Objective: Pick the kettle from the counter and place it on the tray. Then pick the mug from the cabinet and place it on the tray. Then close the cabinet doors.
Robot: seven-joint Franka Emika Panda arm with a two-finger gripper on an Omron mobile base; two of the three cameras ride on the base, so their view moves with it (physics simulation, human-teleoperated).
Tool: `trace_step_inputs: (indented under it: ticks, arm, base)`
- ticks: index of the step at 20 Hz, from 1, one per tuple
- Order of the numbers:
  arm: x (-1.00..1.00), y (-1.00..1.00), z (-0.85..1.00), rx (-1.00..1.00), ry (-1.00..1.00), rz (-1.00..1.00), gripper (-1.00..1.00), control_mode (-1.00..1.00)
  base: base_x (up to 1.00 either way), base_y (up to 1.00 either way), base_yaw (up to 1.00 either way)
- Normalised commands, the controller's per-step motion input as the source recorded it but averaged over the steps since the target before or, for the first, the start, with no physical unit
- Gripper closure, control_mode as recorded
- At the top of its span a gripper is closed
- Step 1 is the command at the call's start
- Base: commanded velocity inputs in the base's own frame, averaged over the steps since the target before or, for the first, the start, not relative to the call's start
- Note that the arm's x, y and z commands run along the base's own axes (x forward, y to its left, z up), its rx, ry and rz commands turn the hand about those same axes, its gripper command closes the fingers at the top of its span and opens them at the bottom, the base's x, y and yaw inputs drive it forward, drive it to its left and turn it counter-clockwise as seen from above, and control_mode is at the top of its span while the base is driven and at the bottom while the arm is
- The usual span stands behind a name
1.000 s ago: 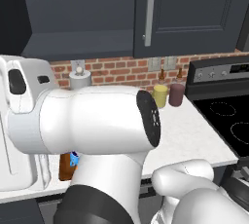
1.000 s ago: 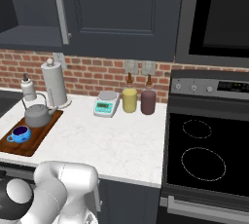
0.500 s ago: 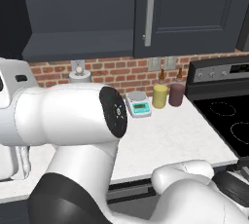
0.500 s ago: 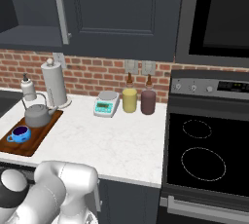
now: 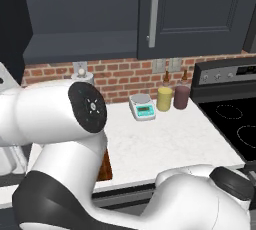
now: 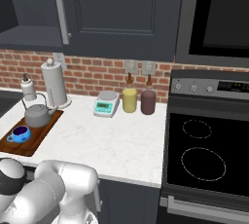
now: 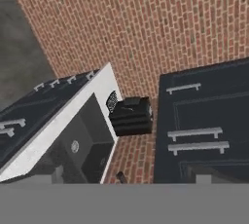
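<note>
Simulated kitchen, seen from behind a white robot arm (image 5: 60,119).

In the right base view, on the left end of a white counter (image 6: 112,140): a dark-brown wooden tray (image 6: 30,148). On the tray, a squat grey kettle (image 6: 38,116) at the back, upright, wire handle arched over it. Just in front and to its left, also on the tray, a small blue mug (image 6: 20,134) with a dark inside, close to the kettle but whether touching it cannot be told.

Behind the tray, against the brick wall, a tall paper-towel roll (image 6: 54,84) and a small white bottle (image 6: 28,89). Further right along the wall, a kitchen scale (image 6: 106,104), a yellow jar (image 6: 129,100) and a purple jar (image 6: 148,102), then a black stove (image 6: 204,155). Above, a dark cabinet door (image 6: 116,9) with a long silver bar handle (image 6: 62,11), lying flat to the cabinet front.

In the hand view, pincer (image 7: 130,178) spread wide, nothing between its tips. Faces a brick wall, dark drawer fronts with silver pulls, and a white-edged counter seen at a steep tilt, so turned to another part of the kitchen than the tray. Kettle and mug free of any grip, apart from the pincer.
</note>
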Motion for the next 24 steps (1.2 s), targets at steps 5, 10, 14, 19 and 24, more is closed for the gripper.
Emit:
trace_step_inputs:
  ticks: [5, 10, 14, 19, 24]
  arm:
    - [0.21, 0.02, -0.11, -0.2, -0.14, -0.07, -1.0, -1.0]
    - [0.1, -0.12, -0.04, -0.18, -0.02, -0.15, -1.0, -1.0]
    - [0.07, -0.29, -0.04, -0.08, 0.0, -0.24, -1.0, -1.0]
    - [0.16, -0.28, -0.05, -0.01, 0.0, -0.27, -1.0, -1.0]
    - [0.35, -0.31, -0.03, 0.0, 0.0, -0.2, -1.0, -1.0]
  base:
    - [0.0, 0.0, 0.0]
    - [0.0, 0.0, 0.0]
    - [0.0, 0.0, 0.0]
    - [0.0, 0.0, 0.0]
    - [0.0, 0.0, 0.0]
